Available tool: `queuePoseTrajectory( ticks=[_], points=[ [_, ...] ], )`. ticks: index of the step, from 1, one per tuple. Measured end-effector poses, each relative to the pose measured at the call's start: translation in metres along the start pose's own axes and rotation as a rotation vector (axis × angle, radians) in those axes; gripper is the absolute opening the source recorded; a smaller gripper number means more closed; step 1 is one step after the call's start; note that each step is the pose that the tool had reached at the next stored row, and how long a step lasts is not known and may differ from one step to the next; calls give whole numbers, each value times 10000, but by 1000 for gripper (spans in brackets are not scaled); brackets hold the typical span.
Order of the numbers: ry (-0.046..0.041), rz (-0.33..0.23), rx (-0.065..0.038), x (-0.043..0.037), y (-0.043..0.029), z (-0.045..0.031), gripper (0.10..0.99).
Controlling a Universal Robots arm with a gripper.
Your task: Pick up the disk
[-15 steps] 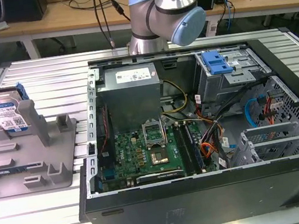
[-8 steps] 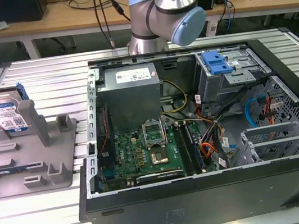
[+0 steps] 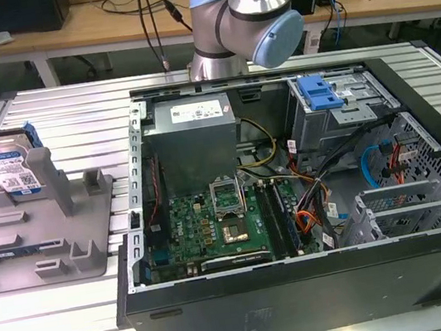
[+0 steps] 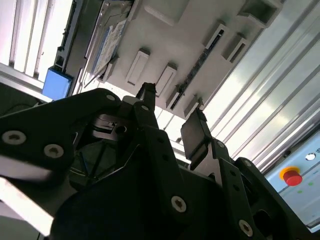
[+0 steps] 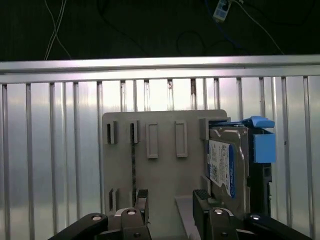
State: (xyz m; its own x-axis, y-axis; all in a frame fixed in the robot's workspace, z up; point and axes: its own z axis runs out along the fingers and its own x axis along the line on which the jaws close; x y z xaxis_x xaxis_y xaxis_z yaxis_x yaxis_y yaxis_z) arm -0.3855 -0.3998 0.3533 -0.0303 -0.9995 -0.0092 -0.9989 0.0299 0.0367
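Pincer [image 5: 172, 207] is released. In the first wrist view its two black fingers [image 5: 201, 200] stand apart with nothing between them, and the grey stand [image 5: 165, 165] shows through the gap. It hangs close over the stand. As far as I can judge, the disk [image 5: 232, 170] sits just outside one finger rather than between the two.

At the exterior view's left, the stand [image 3: 47, 235] lies flat on the ribbed metal bench [image 3: 28, 330]. The disk [image 3: 13, 169] stands on edge in it, upright against a tall post [image 3: 53, 179], on the side of the stand away from the computer case [image 3: 294, 204]. The case lies open just beside the stand, toward the exterior view's right.

The disk looks like a stiff metal slab, probably dense for its size. It won't bend or squash, but I'd guess it won't forgive a knock or a drop either. Its bare silver face and the glossy label [image 5: 220, 167] look slick, so a light pinch might slide. The blue rail [image 5: 264, 147] on its edge is plastic and seems a poorer place to bear down on.

To my eye the best hold is across the two broad faces, on the part that rises clear of the post. The pincer should be centred there so the weight doesn't swing.
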Motion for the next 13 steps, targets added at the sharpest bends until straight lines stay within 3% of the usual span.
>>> queuePoseTrajectory(
  ticks=[12, 13],
  points=[
    [11, 3, 0, -525, 188, 12, 482],
    [14, 1, -1, -614, 215, 13, 482]
  ],
)
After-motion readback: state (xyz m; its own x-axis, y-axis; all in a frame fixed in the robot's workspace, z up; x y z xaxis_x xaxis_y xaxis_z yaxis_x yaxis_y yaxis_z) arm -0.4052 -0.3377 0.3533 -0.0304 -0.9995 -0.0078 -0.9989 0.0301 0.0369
